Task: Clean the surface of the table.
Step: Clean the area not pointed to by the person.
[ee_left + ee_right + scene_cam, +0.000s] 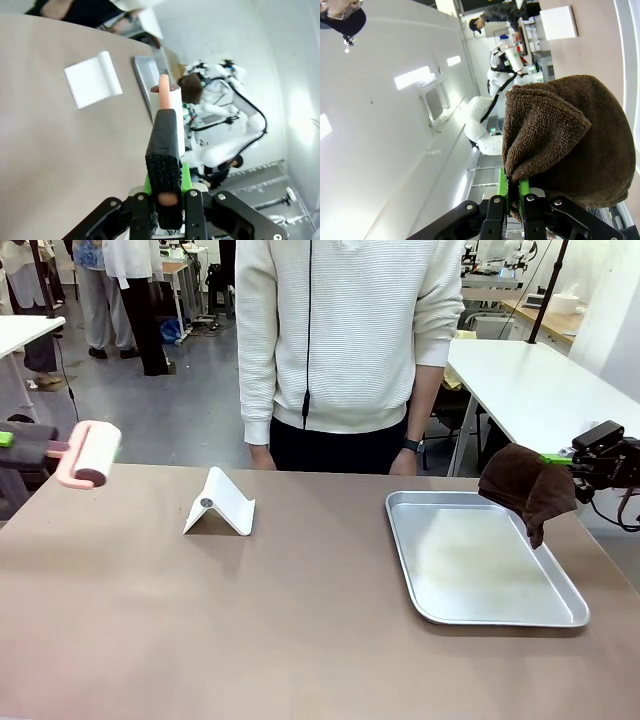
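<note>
The brownish table (300, 620) spreads across the front view. At its far left edge my left gripper (18, 440) is shut on the dark grip of a lint roller (88, 453) with a pink frame and white roll, held above the tabletop. In the left wrist view the roller (166, 125) points away from the gripper (167, 200) over the table (60, 150). At the right, my right gripper (572, 462) is shut on a brown cloth (525, 485) that hangs over the far right corner of the tray. The cloth (565, 145) hangs down from the gripper (512, 192).
A silver tray (480, 560) lies on the right half of the table. A white folded stand (220, 505) sits left of centre near the far edge. A person in a white sweater (345, 330) stands at the far side, hands low behind the edge.
</note>
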### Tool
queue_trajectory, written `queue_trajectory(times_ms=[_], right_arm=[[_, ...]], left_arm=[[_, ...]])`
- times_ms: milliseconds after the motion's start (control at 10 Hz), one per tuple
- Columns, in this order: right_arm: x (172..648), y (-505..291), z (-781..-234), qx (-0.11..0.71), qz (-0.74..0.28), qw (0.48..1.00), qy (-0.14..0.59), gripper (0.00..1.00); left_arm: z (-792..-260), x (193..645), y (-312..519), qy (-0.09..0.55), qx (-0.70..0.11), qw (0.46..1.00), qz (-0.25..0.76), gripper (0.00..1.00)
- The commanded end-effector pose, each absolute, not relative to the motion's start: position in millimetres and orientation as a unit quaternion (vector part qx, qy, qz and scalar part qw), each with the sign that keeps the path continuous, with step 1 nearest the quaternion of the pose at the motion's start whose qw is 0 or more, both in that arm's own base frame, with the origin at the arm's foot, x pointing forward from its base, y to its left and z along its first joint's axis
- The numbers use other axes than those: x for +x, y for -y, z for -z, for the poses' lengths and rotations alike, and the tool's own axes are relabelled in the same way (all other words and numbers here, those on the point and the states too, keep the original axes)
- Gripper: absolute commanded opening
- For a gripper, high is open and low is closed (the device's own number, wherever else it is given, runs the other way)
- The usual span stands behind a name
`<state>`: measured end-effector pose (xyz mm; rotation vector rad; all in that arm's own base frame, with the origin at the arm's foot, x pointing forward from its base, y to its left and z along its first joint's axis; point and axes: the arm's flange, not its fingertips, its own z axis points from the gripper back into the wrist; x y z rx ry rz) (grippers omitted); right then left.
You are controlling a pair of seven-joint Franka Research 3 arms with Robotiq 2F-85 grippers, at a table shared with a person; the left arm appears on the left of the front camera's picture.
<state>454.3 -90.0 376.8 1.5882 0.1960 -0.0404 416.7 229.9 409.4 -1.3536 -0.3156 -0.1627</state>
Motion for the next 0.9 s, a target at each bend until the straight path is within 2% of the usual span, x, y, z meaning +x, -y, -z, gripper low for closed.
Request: queue_trajectory(times_ms=[0, 200, 400, 800], right_arm=[[452, 89, -385, 0.712, 0.024, 0.695, -0.094, 0.09], [452, 89, -385, 0.712, 0.024, 0.695, -0.094, 0.09], [452, 89, -385, 0.712, 0.024, 0.695, -0.094, 0.09], [452, 89, -385, 0.712, 0.024, 0.695, -0.094, 0.09]], left_arm=[[-400, 405, -252, 0.128, -0.645, 0.748, 0.093, 0.22], [-380, 377, -271, 0.108, -0.668, 0.731, 0.083, 0.22], [-355, 346, -292, 0.117, -0.689, 0.712, 0.067, 0.22], [-340, 338, -300, 0.119, -0.686, 0.716, 0.040, 0.22]])
